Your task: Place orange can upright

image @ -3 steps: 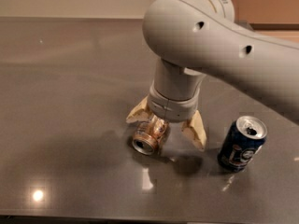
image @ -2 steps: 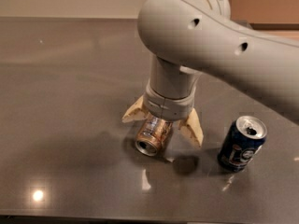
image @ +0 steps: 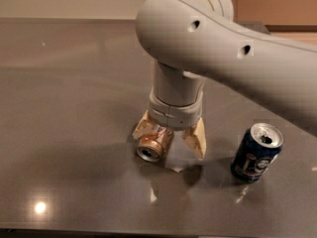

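The orange can (image: 152, 146) lies on its side on the dark grey table (image: 74, 108), its silver end facing the camera. My gripper (image: 169, 144) comes down from above and straddles it, open. The left tan finger (image: 141, 129) is right against the can. The right tan finger (image: 197, 140) stands apart from it with a gap between. The back part of the can is hidden under the wrist.
A dark blue can (image: 256, 153) stands upright with its top opened, to the right of the gripper. The big white arm (image: 223, 48) reaches in from the right above it. The table's front edge runs along the bottom.
The gripper has shifted slightly left around the orange can. The can has hardly moved. The blue can is unmoved.
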### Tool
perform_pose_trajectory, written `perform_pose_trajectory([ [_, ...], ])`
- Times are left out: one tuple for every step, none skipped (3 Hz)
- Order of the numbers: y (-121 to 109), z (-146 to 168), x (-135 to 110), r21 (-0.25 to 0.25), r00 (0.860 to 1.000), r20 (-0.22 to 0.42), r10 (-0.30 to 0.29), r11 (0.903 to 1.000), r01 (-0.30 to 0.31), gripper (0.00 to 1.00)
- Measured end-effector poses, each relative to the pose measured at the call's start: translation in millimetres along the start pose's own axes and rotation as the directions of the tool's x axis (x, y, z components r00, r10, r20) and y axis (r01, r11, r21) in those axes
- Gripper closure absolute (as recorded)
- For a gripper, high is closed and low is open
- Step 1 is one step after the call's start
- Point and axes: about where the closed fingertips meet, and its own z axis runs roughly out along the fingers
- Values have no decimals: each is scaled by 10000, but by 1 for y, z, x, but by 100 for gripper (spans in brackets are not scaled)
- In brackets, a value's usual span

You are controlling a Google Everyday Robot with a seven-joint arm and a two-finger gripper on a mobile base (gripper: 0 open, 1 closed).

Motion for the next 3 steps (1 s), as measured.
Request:
perform_pose_trajectory([
  [0,4,1,-284,9998,52,187,9994,-185,43],
  [-6,5,2,-348,9994,65,335,9988,-332,64],
  [-13,-2,5,-249,9983,129,566,9981,-563,88],
])
